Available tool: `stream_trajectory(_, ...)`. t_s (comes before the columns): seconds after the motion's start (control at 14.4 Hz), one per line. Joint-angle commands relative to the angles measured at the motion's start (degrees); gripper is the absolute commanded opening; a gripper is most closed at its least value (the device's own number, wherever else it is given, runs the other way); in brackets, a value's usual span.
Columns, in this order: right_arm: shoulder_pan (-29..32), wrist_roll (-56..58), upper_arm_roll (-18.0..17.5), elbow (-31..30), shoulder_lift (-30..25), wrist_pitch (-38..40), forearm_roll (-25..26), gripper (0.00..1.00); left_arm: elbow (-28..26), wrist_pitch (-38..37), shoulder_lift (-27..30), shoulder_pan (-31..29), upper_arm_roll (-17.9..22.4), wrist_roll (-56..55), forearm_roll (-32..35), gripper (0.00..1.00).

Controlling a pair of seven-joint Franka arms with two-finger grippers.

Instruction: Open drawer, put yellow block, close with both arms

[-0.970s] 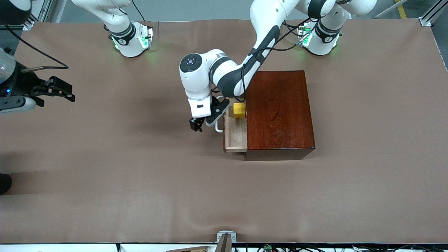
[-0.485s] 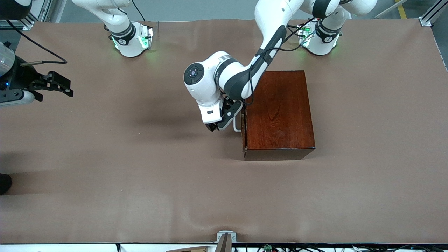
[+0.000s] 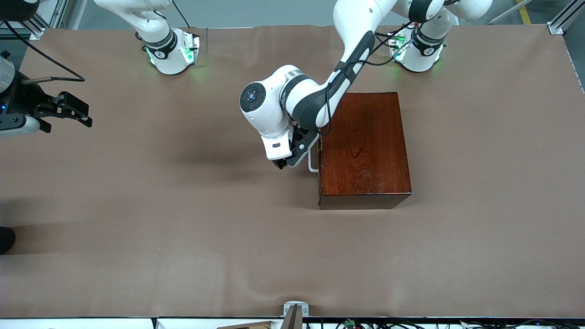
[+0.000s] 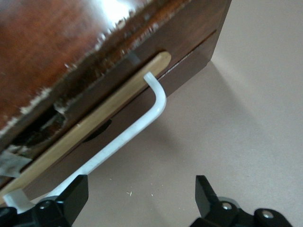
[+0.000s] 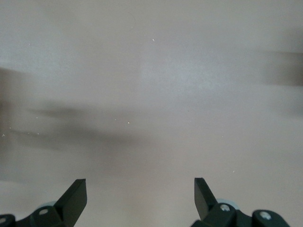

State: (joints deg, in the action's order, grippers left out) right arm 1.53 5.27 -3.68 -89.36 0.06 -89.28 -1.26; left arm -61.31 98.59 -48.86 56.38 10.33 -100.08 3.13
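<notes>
The drawer (image 3: 318, 160) sits pushed into a glossy dark mahogany box (image 3: 364, 146), so that from the front view only a thin dark reddish-brown front edge shows, flush with the box side that faces the right arm's end of the table. Its white U-shaped handle (image 3: 312, 161) juts out from that front. In the left wrist view the drawer front (image 4: 142, 113) is a dark brown panel with a pale wood strip along its upper edge, and the handle (image 4: 137, 125) is a bent white bar running across it. The box top is shiny with visible grain. The yellow block does not show in any view.

Count: one box, one drawer, one handle, two arms, two grippers.

The box stands on the brown table (image 3: 183, 237) toward the left arm's end, near that arm's green-lit base.

The left gripper (image 3: 285, 163) is just in front of the drawer, beside the handle; its black fingers (image 4: 71, 198) are spread apart with nothing between them, and one finger is close to the handle's end.

The right gripper (image 3: 75, 111) hangs over the table edge at the right arm's end, well apart from the box, fingers (image 5: 75, 198) released wide and holding nothing; this arm waits.
</notes>
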Motion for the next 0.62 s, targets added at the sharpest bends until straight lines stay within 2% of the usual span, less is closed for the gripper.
stream_trajectory(0.0,0.8,0.4,-0.8,0.1,-1.0,0.0,0.9,1.00,-1.2,-3.4,2.5,0.0,0.2,1.6,1.3,1.00)
stream_trajectory(0.28,0.8,0.4,-0.9,0.1,-0.9,0.0,0.9,1.00,-0.7,-3.2,2.8,0.0,0.3,1.7,1.8,1.00)
stream_trajectory(0.42,0.7,0.4,-0.9,0.1,-0.9,0.0,1.0,1.00,-0.8,-3.2,8.2,0.1,2.6,4.3,1.7,1.00)
stream_trajectory(0.55,0.7,0.4,-1.0,0.1,-0.9,0.1,0.9,1.00,-1.4,-3.8,14.4,-0.6,2.8,11.4,1.8,1.00)
